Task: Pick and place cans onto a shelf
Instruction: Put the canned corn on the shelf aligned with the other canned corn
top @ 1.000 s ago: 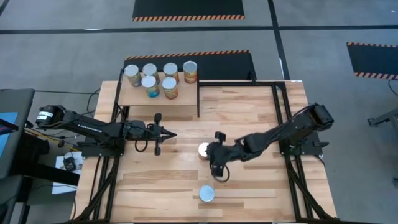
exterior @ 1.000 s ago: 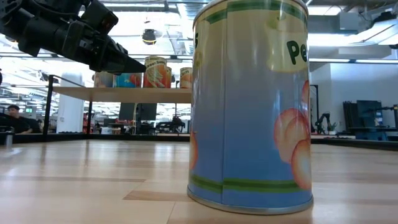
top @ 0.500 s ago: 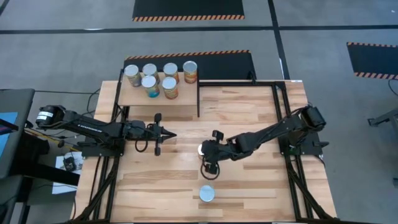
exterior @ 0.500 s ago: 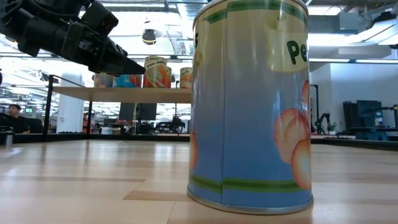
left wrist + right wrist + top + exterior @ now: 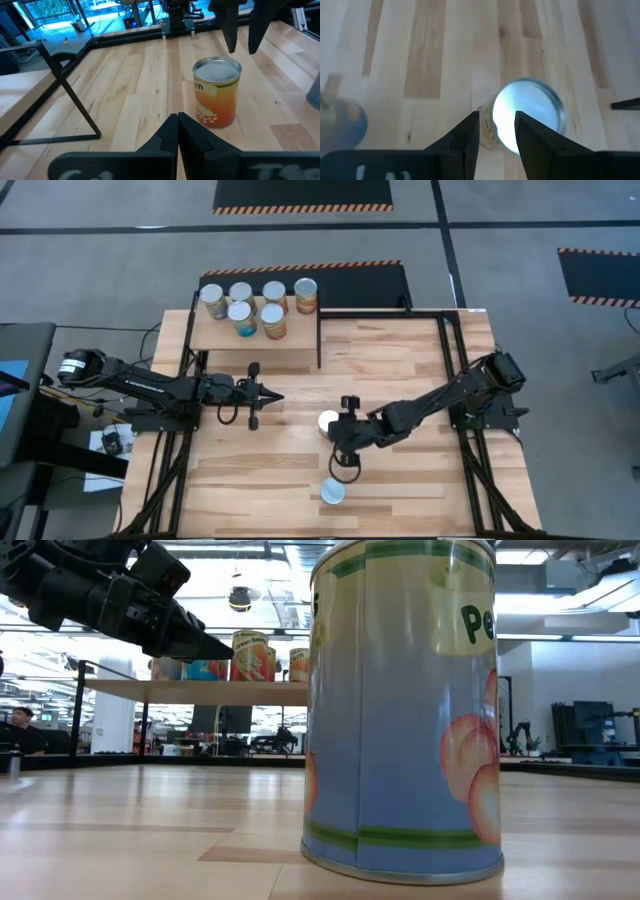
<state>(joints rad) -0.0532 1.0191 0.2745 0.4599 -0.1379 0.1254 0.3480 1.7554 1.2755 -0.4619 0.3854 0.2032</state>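
Right hand hovers fingers apart over mid-bench orange can (not touching). Left hand pinched together, empty, near shelf.

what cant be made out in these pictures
- Low view: the near can takes up about a third of the frame's width, hiding the right gripper and the table behind it; its label is cut off after "Pe".
- Right wrist view: the blue can at the edge is blurred and cut off.
- High view: labels of the cans on the shelf are too small to read.
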